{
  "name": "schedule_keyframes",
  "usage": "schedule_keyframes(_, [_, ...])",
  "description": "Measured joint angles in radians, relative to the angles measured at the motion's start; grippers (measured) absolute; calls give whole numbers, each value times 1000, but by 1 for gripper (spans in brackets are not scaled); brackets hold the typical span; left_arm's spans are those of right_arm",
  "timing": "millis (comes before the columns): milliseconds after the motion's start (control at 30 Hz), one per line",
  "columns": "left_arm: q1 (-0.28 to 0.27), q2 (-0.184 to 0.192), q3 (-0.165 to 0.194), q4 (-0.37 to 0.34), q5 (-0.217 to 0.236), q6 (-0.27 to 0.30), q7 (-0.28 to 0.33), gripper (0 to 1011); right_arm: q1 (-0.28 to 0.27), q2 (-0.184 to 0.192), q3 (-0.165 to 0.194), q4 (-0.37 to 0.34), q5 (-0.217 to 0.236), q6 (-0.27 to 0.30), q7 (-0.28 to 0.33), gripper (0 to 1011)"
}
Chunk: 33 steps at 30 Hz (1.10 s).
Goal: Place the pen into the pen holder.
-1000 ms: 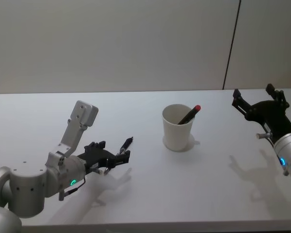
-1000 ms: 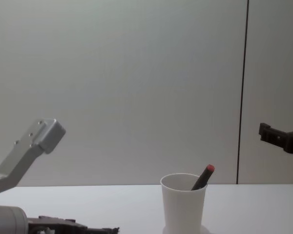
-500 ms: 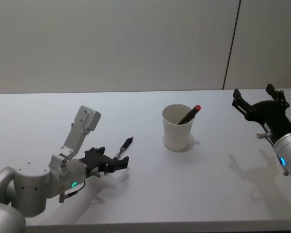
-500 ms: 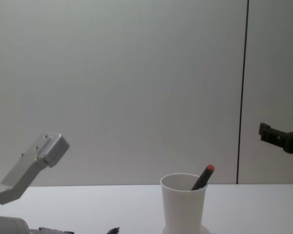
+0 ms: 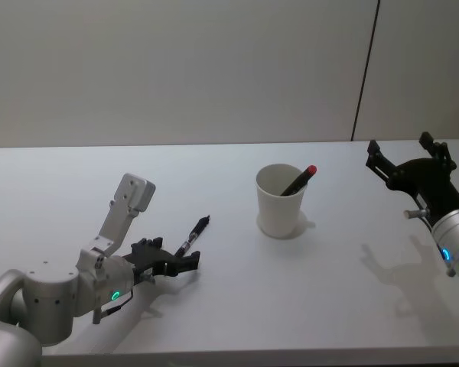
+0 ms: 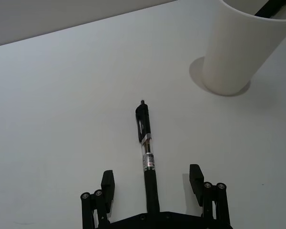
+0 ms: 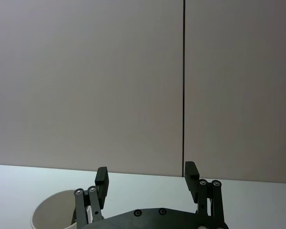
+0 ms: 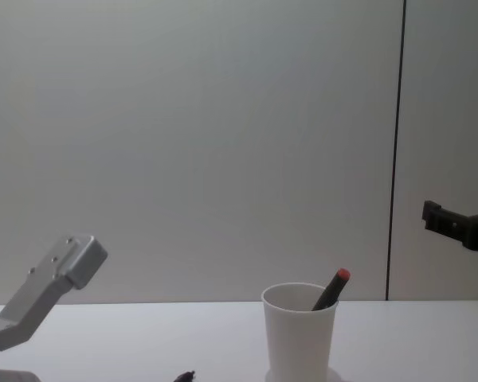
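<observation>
The rounded silver-grey left arm (image 5: 50, 294) carries a small green light ring (image 5: 115, 294), the matching right arm (image 5: 457, 233) a blue light ring (image 5: 445, 254). A boxy grey bracket (image 5: 128, 200) stands at the left wrist. The black left hand (image 6: 151, 177) and black right hand (image 7: 146, 171) look alike — linked fingers (image 7: 101, 179), small silver screws (image 7: 92, 190) at the pivots.

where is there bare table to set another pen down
Bare table lies between the pen holder and the right gripper, and in front of the pen holder. Crowded at the left, where the open left gripper straddles the black pen.
</observation>
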Motion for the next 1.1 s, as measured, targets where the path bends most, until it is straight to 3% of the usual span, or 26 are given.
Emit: schedule_keyframes(1100, [9,4,-12,5,-9,-33,39,1004,0,0,0,0,0,0,0,1001])
